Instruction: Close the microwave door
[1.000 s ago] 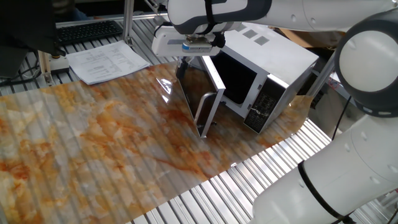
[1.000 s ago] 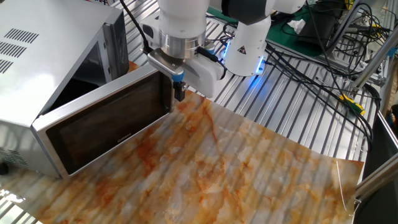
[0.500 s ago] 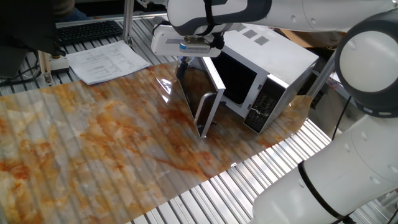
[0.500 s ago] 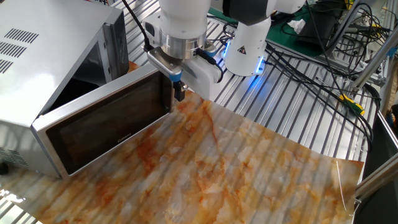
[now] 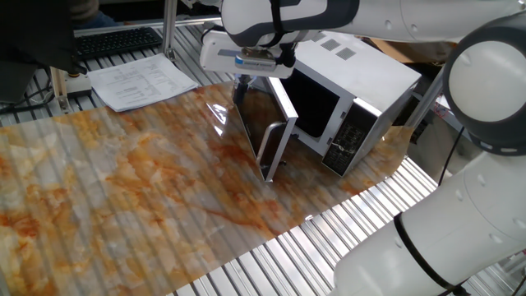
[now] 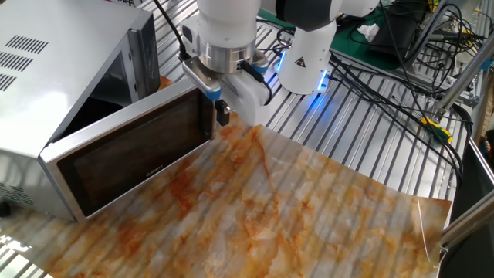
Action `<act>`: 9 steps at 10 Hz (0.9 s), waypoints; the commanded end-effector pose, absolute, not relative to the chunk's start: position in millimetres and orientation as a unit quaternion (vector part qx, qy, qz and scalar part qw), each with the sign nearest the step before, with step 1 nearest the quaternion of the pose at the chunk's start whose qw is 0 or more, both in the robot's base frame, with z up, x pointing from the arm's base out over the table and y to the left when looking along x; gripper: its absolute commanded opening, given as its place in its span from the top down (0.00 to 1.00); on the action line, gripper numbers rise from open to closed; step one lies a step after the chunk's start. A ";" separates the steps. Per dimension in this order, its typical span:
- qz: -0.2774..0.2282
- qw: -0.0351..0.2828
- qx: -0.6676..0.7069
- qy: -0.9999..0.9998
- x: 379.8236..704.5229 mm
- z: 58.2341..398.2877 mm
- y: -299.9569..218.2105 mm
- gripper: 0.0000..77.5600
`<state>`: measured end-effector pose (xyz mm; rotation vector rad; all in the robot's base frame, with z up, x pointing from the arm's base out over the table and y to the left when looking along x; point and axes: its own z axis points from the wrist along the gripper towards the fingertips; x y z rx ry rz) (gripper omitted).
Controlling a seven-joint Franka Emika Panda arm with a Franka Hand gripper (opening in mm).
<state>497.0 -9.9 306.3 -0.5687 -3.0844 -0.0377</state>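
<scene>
The white microwave point(image 5: 374, 70) sits at the back right of the table with its black button panel point(image 5: 349, 140) facing front. The microwave door point(image 5: 275, 131) stands wide open, swung out over the marbled mat. In the other fixed view the microwave point(image 6: 46, 54) is at the left and the door's dark glass point(image 6: 131, 158) faces the camera. My gripper point(image 5: 244, 89) hangs in front of the door's glass face. Its dark fingers point(image 6: 221, 114) sit close together away from the door's upper outer corner, holding nothing that I can see. Contact with the door is not clear.
A marbled orange mat point(image 6: 278, 208) covers the table. Papers point(image 5: 140, 82) and a keyboard point(image 5: 115, 39) lie at the back left. The robot base point(image 6: 309, 54) with blue lights and loose cables point(image 6: 401, 46) stand behind the mat.
The gripper has shifted and turned very slightly in front of the door's glass face. The door stays open at about the same angle.
</scene>
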 end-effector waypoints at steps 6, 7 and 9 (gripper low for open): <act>0.011 -0.003 -0.168 -0.986 472.0 296.2 -10.9 1.00; 0.012 -0.003 -0.168 -0.986 470.9 295.7 -11.0 1.00; 0.014 -0.004 -0.160 -0.987 462.9 289.9 -15.7 1.00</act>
